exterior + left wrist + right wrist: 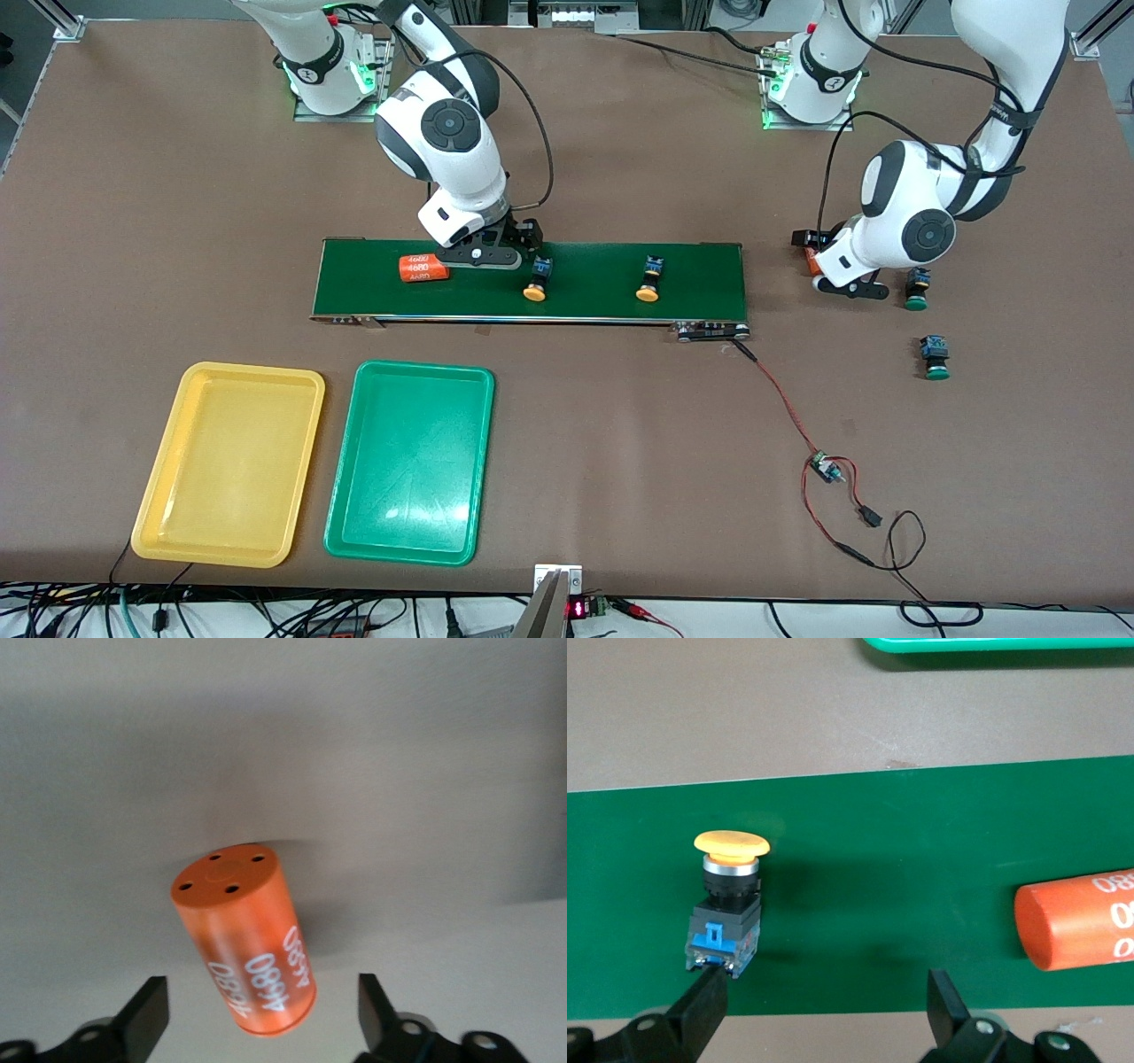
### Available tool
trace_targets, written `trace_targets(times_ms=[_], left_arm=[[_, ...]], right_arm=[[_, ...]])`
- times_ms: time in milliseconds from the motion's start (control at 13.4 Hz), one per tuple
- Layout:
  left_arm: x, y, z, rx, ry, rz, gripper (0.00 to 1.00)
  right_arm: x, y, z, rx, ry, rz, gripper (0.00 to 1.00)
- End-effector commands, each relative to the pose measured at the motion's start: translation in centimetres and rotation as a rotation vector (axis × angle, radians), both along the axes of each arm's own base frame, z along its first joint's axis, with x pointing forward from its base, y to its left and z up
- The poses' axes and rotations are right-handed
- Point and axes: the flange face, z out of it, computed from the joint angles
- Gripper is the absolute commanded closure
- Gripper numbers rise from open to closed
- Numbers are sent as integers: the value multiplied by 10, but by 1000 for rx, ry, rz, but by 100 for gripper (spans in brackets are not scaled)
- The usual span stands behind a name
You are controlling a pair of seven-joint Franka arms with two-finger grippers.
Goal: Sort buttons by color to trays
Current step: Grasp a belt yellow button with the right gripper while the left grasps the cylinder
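Counter point(620, 425), brown, carries everything. Dark-green conveyor belt point(602, 306) runs across its middle. Yellow tray point(151, 523) and green tray point(341, 527) sit side by side nearer the front cam than the belt, toward the right arm's end; both hold nothing.

Right gripper point(483, 257) is low over the belt, fingers point(700, 1010) spread wide, gripping nothing. One orange cylinder point(1081, 917) w/ white numbers lies on the belt just outside one finger; an orange-yellow button point(726, 904) lies on its side just ahead of the other finger, not betw. them. Second orange-yellow button point(650, 279) lies further along the belt toward the left arm's end, well apart from those fingers.

Left gripper point(842, 285) is down near the counter past the belt's end. Its fingers point(142, 1019) stand apart on either side of a second orange cylinder point(248, 939), gaps showing on both sides, no contact seen. Two green buttons lie off the belt: one point(917, 290) just beside the left gripper, the other point(935, 357) nearer the front cam, a bit apart from it.
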Motion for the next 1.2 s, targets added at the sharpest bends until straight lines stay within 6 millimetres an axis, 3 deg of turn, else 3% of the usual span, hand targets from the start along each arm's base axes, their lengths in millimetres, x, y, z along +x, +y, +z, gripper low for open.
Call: trace_targets(times_ms=[0,224,299,449,523,673,897,972,1121], left_arm=[[0,10,-15,-22,-9,23,38],[7,10,-9,-25,-28,36,70],[11,11,-3,-24,-43,35,74],[27,12,29,-16,-108,26,77],[34,12,45,-13,-142,8,77],[38,7,58,-43,-157,-101,75],[62,-24,89,-114,-202,-333,75],[63,-44,96,-143,-204,-428,76],[52,-105,100,-180,-204,-558,85]], right_arm=[[5,12,-1,-4,-19,-15,0],[14,9,-3,-2,-21,-25,0],[14,12,-5,-2,-19,-24,0],[16,10,-13,-20,-27,-8,0],[15,10,-17,-25,-22,-5,0],[13,11,-22,-29,-17,1,0],[13,10,-28,-33,-8,7,0],[13,10,-28,-33,-8,10,0],[12,10,-32,-34,-2,12,0]])
